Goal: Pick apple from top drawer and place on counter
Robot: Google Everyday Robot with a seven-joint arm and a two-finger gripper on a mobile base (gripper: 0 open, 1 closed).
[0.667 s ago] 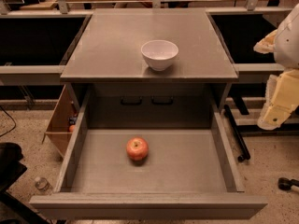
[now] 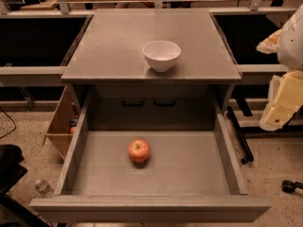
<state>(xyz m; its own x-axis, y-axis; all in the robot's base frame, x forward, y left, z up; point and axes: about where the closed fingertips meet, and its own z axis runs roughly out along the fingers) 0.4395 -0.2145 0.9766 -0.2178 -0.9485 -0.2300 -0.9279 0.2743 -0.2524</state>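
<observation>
- The red apple (image 2: 139,150) sits on the flat floor of the top drawer (image 2: 189,167), a bit left of the middle.
- The drawer is pulled wide open under the grey desk (image 2: 118,46).
- A white bowl (image 2: 162,55) stands on the desk, near its front edge.
- The pale claw (image 2: 279,103) hangs at the right edge of the view, beside the desk and well apart from the apple.
- The claw is fully open and holds nothing.
- Two dark handles (image 2: 149,101) show at the back, below the desk.
</observation>
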